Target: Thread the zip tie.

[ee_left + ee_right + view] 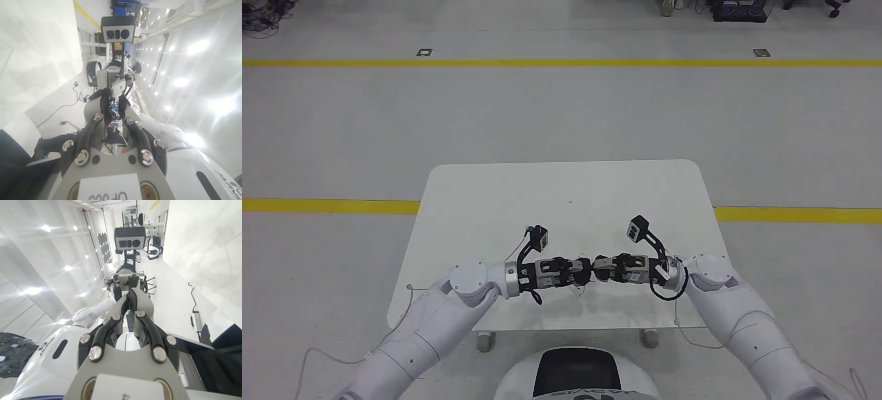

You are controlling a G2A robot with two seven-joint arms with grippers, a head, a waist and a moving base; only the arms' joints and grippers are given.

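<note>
Both arms meet over the front part of the white table [562, 195], wrists facing each other. My left gripper [579, 270] and my right gripper [601, 268] are tip to tip, with the black zip tie [589, 269] between them, held clear of the tabletop. In the right wrist view my right gripper [131, 292] is shut on the flat ribbed strap of the zip tie [133, 301], which runs on into the left gripper [130, 281] just beyond. In the left wrist view my left gripper [113, 101] is still slightly open, closing on the black zip tie [105, 103], a little wider than the right.
The tabletop carries nothing else. Its front edge lies just under the grippers and its rounded corners are near both elbows. Yellow floor lines [332, 206] run past the table. A cable and a power adapter [194, 320] lie on the floor.
</note>
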